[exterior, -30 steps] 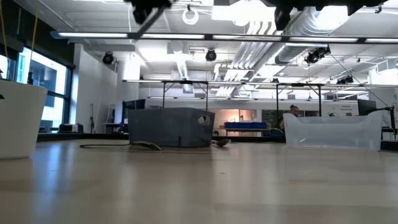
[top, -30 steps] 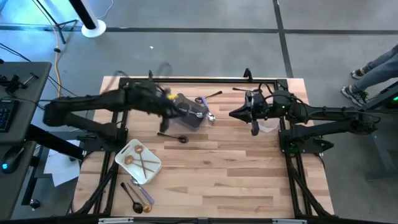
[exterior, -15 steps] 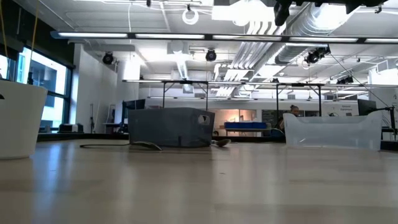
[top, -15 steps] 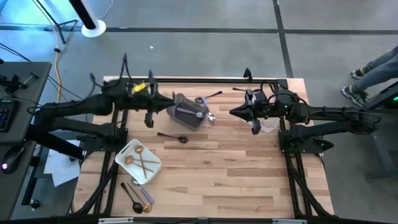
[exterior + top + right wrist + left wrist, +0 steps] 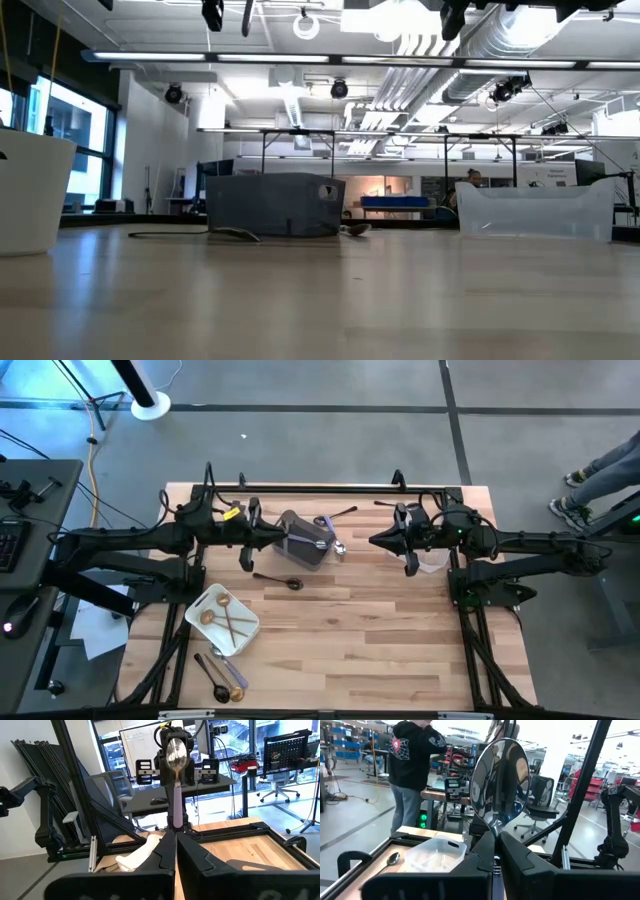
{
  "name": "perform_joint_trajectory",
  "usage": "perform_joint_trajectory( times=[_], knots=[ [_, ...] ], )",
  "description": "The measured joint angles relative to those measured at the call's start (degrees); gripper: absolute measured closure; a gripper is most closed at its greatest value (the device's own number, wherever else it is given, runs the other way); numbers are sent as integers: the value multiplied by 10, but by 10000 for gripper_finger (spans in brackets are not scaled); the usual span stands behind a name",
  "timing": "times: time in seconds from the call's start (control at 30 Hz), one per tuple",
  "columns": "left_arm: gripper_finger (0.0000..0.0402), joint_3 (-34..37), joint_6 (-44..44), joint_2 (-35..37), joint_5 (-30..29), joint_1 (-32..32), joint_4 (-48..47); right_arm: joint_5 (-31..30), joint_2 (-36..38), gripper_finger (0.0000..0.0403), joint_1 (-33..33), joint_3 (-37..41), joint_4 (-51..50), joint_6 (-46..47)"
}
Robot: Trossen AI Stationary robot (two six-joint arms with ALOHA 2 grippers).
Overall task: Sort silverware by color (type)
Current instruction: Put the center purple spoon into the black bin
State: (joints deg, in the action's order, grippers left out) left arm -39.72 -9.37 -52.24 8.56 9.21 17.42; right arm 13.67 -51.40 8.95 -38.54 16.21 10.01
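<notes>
Both arms up off the table, only the left clamped on a spoon by the handle, bowl pointing out. Left gripper [image 5: 494, 851] holds a silver spoon, likely lifted for carrying; right gripper empty. Grey bin [image 5: 303, 538] between them; open wood in front.

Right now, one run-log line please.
left tool: shut on silver spoon | right tool: shut, empty | both raised

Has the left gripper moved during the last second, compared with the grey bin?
Yes. In the high view the left gripper, shut on a shiny silver spoon, has drawn back leftward off the grey bin.
</notes>
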Motion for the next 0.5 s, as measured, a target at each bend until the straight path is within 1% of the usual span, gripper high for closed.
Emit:
perform_joint_trajectory(
  times=[0.5],
  knots=[
    [401,0,5,0,-1,0,0,0,0,402,0,0,0,0]
  ],
)
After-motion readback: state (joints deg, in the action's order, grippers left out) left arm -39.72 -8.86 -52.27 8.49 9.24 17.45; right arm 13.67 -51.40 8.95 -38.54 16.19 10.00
